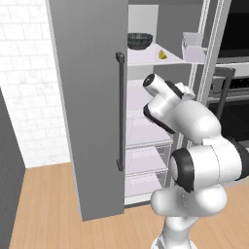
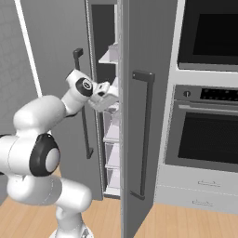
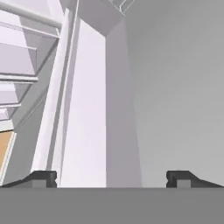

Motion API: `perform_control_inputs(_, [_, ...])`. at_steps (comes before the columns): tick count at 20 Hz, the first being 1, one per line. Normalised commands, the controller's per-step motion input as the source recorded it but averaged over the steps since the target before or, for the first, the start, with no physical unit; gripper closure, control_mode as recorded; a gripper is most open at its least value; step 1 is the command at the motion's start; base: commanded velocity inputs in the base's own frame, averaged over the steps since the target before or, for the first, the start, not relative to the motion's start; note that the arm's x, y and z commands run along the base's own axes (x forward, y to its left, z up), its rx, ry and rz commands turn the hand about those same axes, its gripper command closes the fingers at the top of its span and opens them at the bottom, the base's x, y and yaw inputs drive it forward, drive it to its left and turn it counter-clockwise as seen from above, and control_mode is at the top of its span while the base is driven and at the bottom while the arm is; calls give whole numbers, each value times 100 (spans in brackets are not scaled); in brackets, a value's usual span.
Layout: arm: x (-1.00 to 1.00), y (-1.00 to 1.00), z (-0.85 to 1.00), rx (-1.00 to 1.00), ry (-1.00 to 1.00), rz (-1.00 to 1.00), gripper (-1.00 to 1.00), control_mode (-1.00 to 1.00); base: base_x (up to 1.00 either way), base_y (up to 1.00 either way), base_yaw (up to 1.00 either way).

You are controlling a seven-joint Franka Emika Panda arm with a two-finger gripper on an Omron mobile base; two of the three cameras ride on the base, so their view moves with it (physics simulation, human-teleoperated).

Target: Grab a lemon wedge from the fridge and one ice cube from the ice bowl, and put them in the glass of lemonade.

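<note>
Now the arm is reaching into the tall grey fridge (image 1: 92,112), its tool (image 3: 111,178) standing wide and empty; the tiny yellow lemon wedge (image 1: 162,55) is sitting above it on a white shelf (image 1: 151,62), calling for a lift.

White arm (image 1: 194,146) bent forward at mid-height, jaws wide apart, empty.

No readable text, labels, brands or numbers — oven panel marks too blurred.
</note>
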Motion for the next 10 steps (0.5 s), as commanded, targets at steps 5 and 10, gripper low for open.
perform_control_inputs(5, [0,-75,-10,0,1,-11,-100,-100,0,0,0])
perform_control_inputs(10, [-4,-98,-11,0,0,-13,-100,-100,0,0,0])
